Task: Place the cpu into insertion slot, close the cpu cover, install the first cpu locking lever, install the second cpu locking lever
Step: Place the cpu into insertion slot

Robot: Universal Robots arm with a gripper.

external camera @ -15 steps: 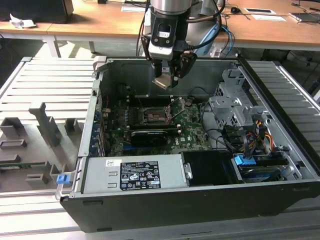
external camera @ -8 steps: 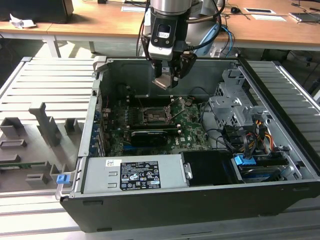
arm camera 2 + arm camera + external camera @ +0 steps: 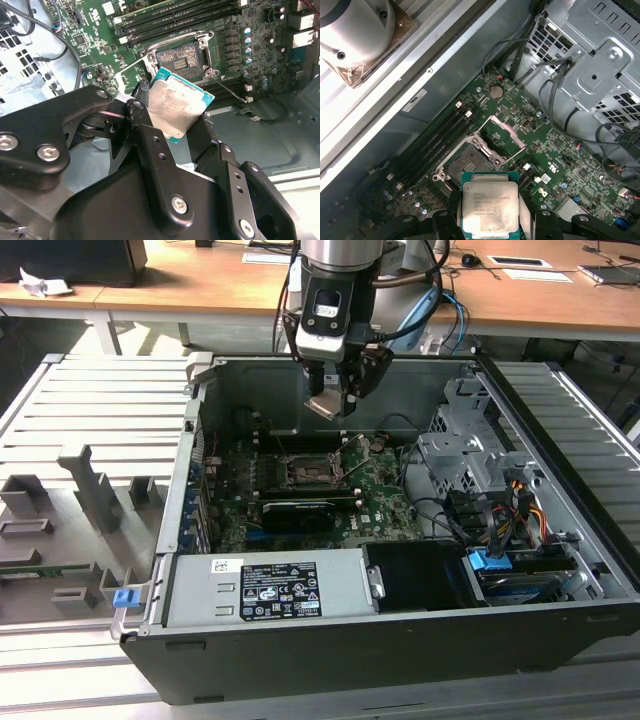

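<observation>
Fingers (image 3: 152,147) pinch cpu (image 3: 172,107) edges, clear above open socket (image 3: 180,57).

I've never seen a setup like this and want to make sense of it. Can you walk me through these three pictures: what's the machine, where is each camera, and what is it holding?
It's a robot arm working over an open computer case that lies on a ribbed metal table. The exterior view takes in the whole scene from off the arm. Both wrist views come from cameras riding on the arm, looking down past its black jaws. The jaws are shut on the cpu, a small square chip with a silvery top, held in the air above the green motherboard. The socket on that board is bare, its cover flipped open.
</observation>
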